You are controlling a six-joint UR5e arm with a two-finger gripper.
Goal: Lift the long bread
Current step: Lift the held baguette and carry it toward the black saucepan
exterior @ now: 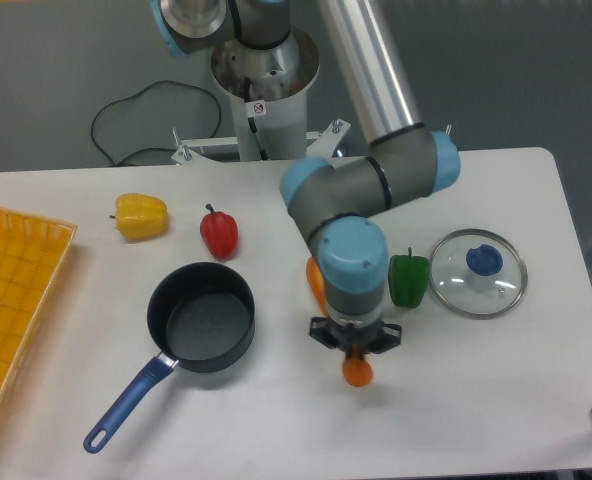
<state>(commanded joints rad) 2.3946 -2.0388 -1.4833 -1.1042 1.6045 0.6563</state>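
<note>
Fixed camera, bread position: the long slim orange-golden toy bread (356, 371) is held above the white worktop (496, 390) in the gripper (355, 347), between the dark pan (202, 318) and the green pepper (408, 279).
Long axis: runs from upper left to lower right; one orange end (316, 281) shows beside the wrist, the other rounded end pokes out below.
Gripper: its fingers are nearly closed, pinching the bread.
Look: smooth orange, middle hidden by the arm.

The arm descends from the top centre of the frame, elbow bent at centre right, wrist pointing straight down. Its gripper (356, 352) sits lower centre, fingers pinching the bread.
</note>
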